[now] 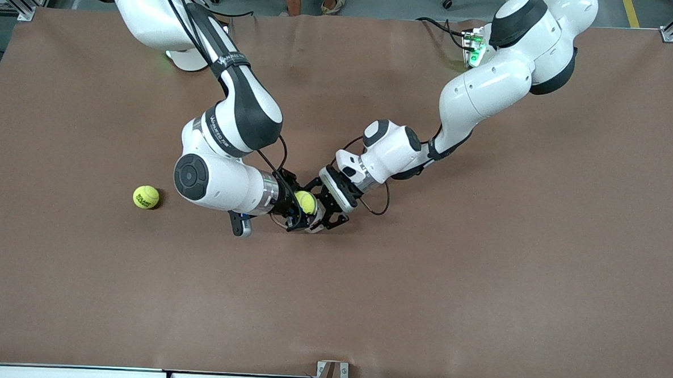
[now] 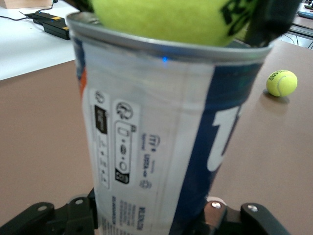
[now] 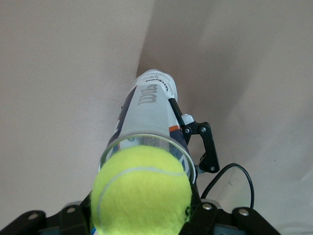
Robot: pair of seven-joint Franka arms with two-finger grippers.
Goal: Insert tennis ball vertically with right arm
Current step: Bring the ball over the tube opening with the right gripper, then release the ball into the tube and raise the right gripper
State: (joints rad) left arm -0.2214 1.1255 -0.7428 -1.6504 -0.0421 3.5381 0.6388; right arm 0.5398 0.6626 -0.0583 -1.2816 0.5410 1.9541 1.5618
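A clear tennis ball can [image 2: 156, 137] with a white and blue label is held tilted above the table, mouth up; it also shows in the right wrist view [image 3: 146, 115]. My left gripper [image 2: 151, 215] is shut on the can low on its side, and it shows in the front view [image 1: 328, 214]. My right gripper [image 1: 297, 209] is letting go of a yellow tennis ball [image 1: 305, 202] at the can's open mouth [image 3: 142, 193]. In the left wrist view the ball [image 2: 166, 19] sits at the metal rim. A second tennis ball [image 1: 146, 196] lies on the table beside the left arm.
The brown table [image 1: 480, 275] spreads wide around both grippers. The second ball also shows in the left wrist view [image 2: 281, 82]. A green-lit device with cables [image 1: 474, 50] lies by the left arm's base. A small bracket [image 1: 331, 376] sits at the table's front edge.
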